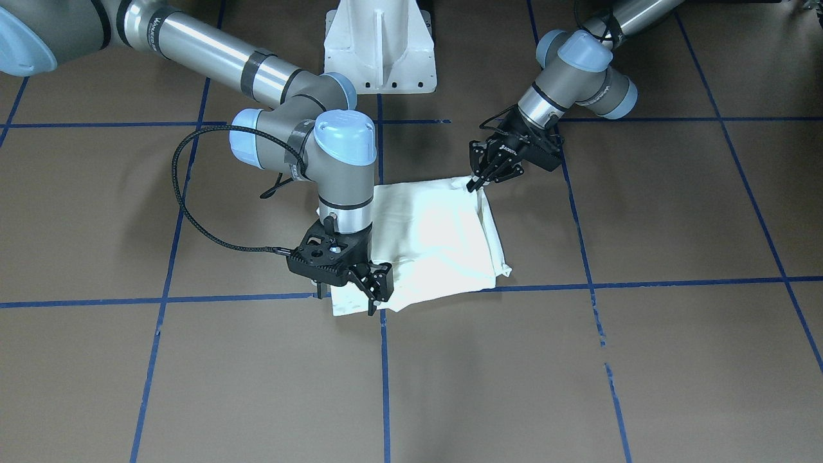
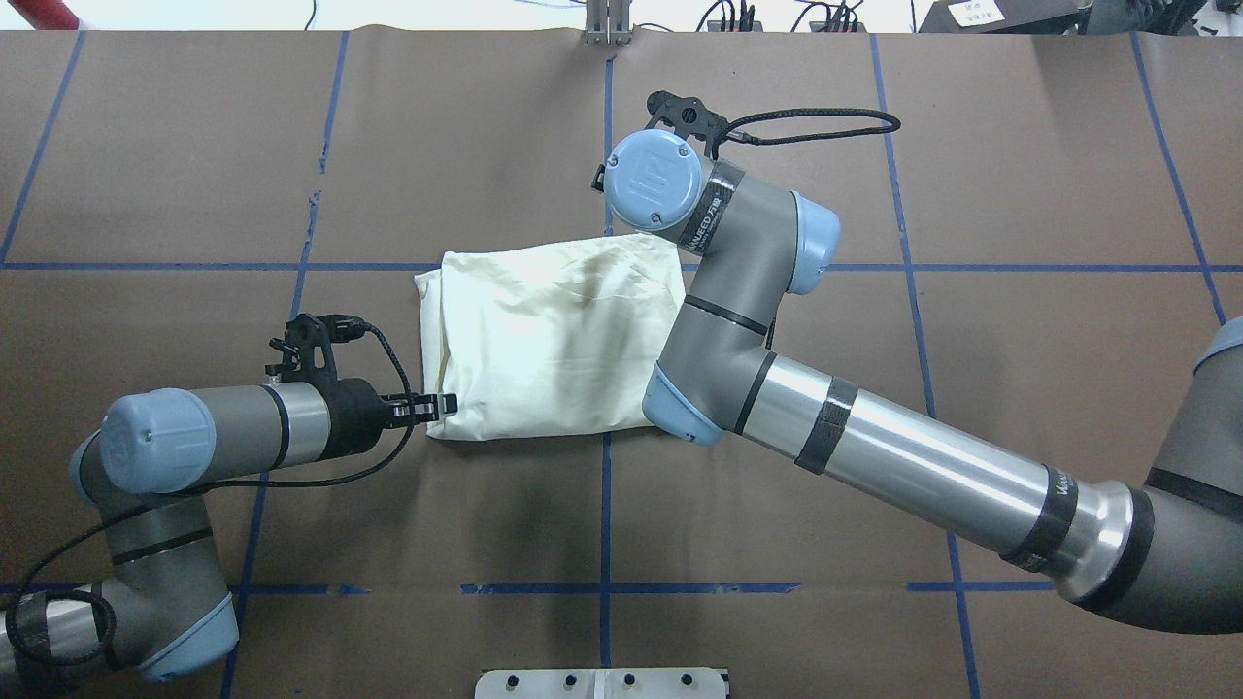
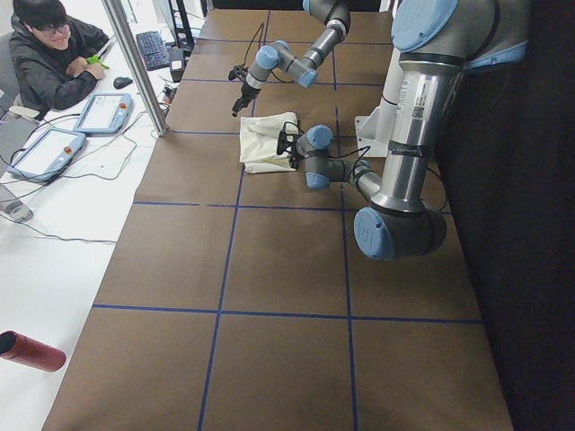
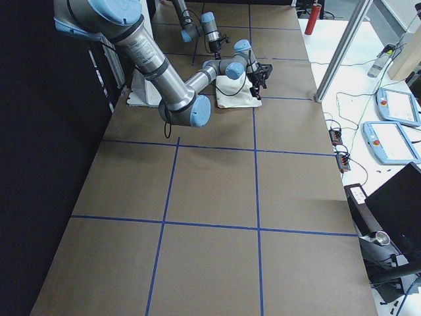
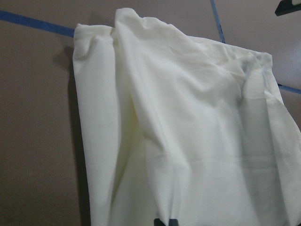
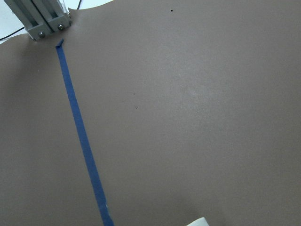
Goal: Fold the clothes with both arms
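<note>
T-shirt [image 2: 544,340]: folded to a plain rectangle, at the middle of the table [image 2: 194,146].
Left gripper [image 2: 442,403]: pinched on the corner nearest the robot's edge.
Right gripper [image 1: 379,296]: over the opposite corner; it is open and holds nothing.
Risk: a one-sided pull could drag the stack and undo the folds.

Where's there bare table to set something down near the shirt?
Bare table lies far-left beyond the left arm, far-right past the right arm's cable, and near-centre between both arms. Crowded around the T-shirt: left gripper at one corner, right gripper at another, right arm overhanging.
</note>
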Robot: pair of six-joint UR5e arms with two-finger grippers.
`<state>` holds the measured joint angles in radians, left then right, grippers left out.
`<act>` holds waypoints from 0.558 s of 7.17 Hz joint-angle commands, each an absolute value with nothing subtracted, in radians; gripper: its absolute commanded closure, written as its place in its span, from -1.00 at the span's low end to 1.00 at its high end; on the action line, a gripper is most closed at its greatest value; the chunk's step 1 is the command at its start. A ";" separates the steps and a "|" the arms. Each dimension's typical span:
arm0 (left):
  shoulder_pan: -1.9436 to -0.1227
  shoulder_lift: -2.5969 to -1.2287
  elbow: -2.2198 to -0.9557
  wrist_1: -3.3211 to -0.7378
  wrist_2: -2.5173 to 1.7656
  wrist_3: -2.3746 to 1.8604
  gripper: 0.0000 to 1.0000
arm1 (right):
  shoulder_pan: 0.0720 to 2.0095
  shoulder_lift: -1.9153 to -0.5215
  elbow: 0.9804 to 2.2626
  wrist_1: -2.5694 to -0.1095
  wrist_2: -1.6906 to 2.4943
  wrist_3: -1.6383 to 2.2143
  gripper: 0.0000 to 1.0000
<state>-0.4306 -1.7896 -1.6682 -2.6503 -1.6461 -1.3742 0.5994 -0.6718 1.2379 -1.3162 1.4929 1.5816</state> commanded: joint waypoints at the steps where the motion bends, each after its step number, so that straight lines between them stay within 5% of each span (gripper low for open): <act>1: -0.426 -1.784 -1.683 -2.657 -1.704 -1.370 -0.99 | 0.600 -0.672 1.239 -1.316 1.494 1.582 -1.00; 4: -0.430 -1.798 -1.753 -2.642 -1.786 -1.432 -1.00 | 0.598 -0.689 1.268 -1.318 1.494 1.582 -1.00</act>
